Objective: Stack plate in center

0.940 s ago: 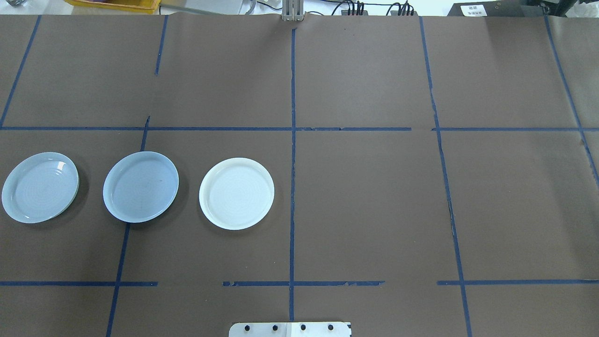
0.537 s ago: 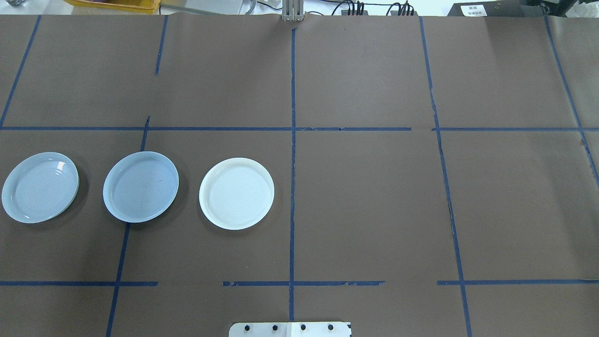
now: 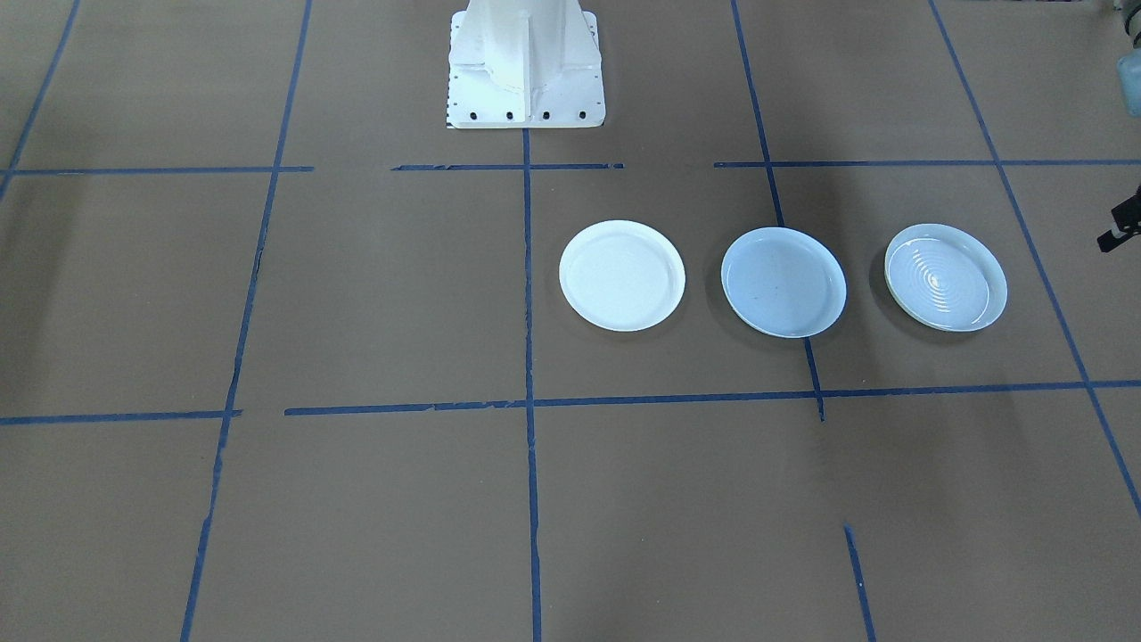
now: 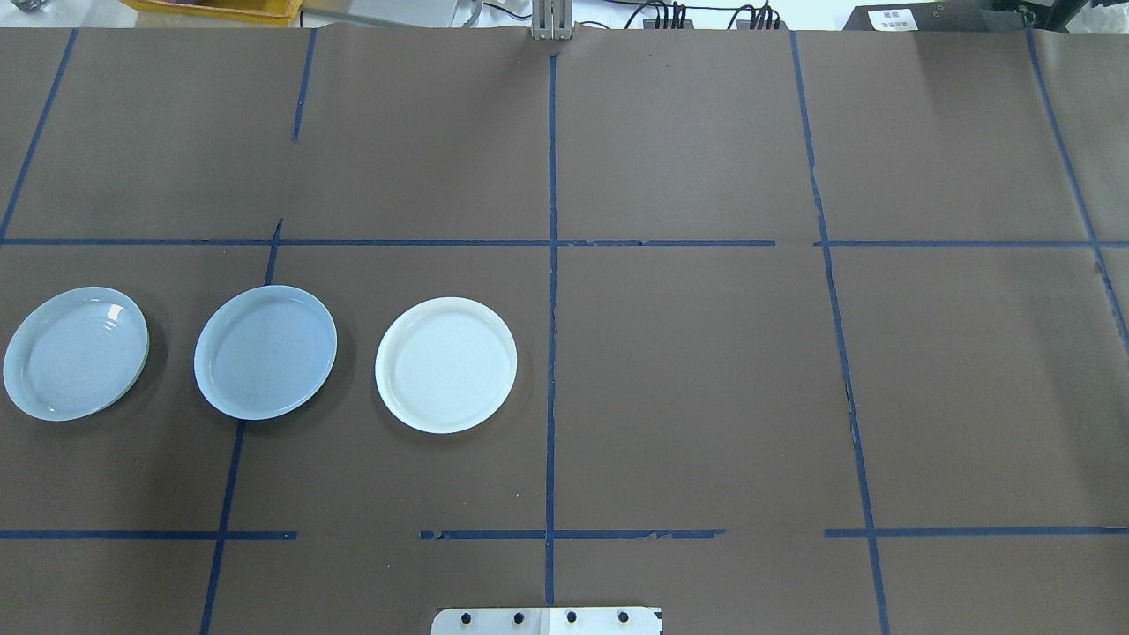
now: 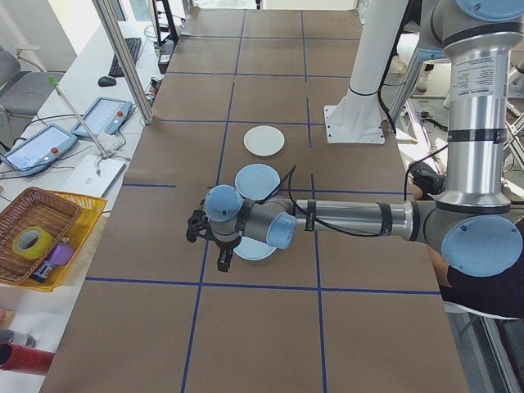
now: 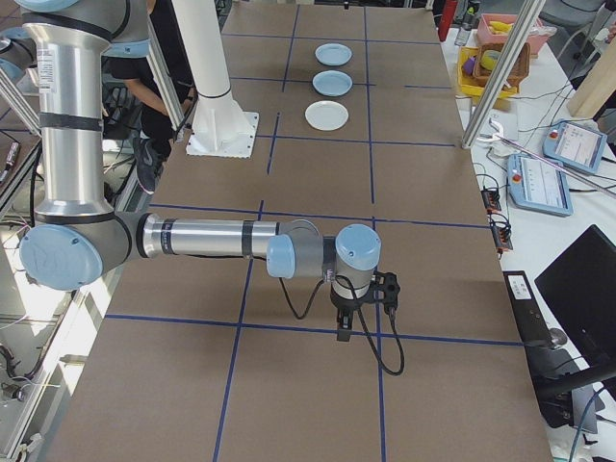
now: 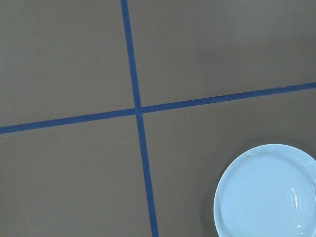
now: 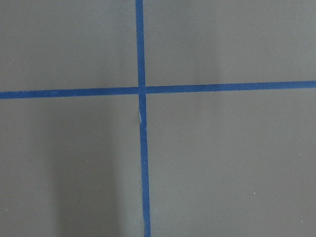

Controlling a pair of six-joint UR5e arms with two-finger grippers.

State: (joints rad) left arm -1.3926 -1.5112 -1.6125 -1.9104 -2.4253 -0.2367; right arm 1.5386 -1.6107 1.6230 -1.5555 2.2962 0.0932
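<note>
Three plates lie in a row on the brown table. The center plate is smooth, pale blue-grey, with nothing on it. A bright white plate lies on one side of it and a ringed bluish plate on the other. My left gripper hovers beside the ringed plate at the row's end. My right gripper hangs over bare table far from the plates. Both show only in the side views, so I cannot tell whether they are open or shut.
Blue tape lines grid the table. The robot's white base stands at the near middle edge. A yellow basket and tablets sit beyond the table's far edge. A person stands behind the robot.
</note>
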